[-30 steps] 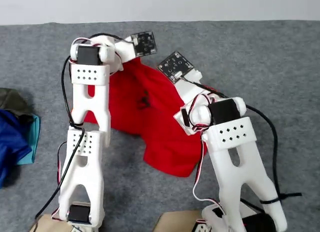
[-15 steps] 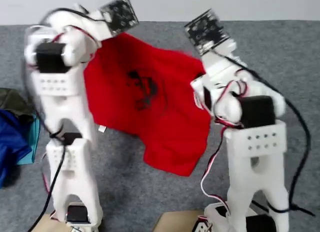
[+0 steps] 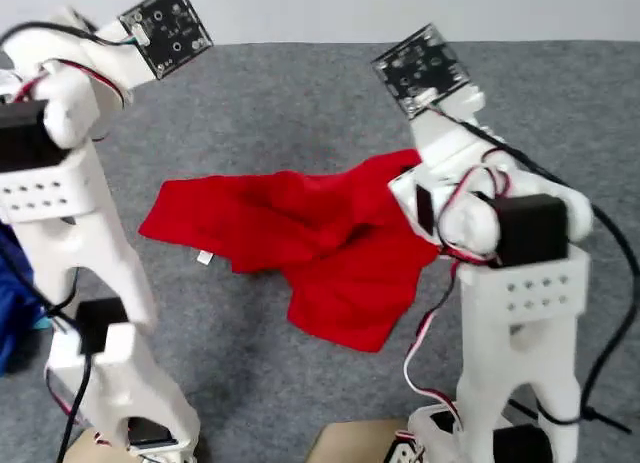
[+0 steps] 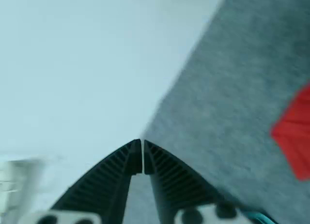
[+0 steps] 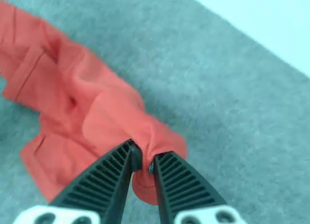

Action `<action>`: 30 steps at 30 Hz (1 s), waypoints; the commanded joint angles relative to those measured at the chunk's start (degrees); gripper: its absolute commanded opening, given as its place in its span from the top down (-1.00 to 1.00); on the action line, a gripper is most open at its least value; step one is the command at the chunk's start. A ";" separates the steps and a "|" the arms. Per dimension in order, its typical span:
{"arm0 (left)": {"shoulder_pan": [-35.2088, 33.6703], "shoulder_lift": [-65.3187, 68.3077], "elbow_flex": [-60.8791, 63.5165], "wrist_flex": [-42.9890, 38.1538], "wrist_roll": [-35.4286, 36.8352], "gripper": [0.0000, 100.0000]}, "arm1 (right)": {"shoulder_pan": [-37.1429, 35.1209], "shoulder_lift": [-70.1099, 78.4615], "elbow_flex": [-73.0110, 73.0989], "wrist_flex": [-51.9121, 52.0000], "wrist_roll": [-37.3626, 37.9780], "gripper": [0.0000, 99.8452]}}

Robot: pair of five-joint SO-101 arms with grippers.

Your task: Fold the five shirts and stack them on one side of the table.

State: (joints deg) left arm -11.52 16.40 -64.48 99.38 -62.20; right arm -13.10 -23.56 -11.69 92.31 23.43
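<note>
The crumpled red shirt (image 3: 300, 233) is gripped by the right claw (image 5: 143, 162); the left claw (image 4: 143, 157) is closed, empty. Folding is still to be done.

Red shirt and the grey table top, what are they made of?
The red shirt looks like soft matte cloth, probably cotton knit: it rumples into loose folds. The grey table top looks like felt or short carpet, going by its speckled, fuzzy, unshiny surface.
</note>
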 commanded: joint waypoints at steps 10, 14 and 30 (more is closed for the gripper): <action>10.46 -5.89 55.78 -1.58 8.70 0.70 | -1.27 5.32 9.49 -7.16 -0.62 0.98; 13.19 0.97 56.57 -3.78 11.87 0.64 | -1.10 6.64 9.49 -7.08 -0.62 0.98; 17.93 20.57 45.32 -7.65 18.81 0.64 | -0.75 7.08 9.58 -7.08 -0.62 0.98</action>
State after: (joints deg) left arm 6.15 36.53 -14.81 92.26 -44.79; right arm -14.07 -16.35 -1.85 86.15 23.34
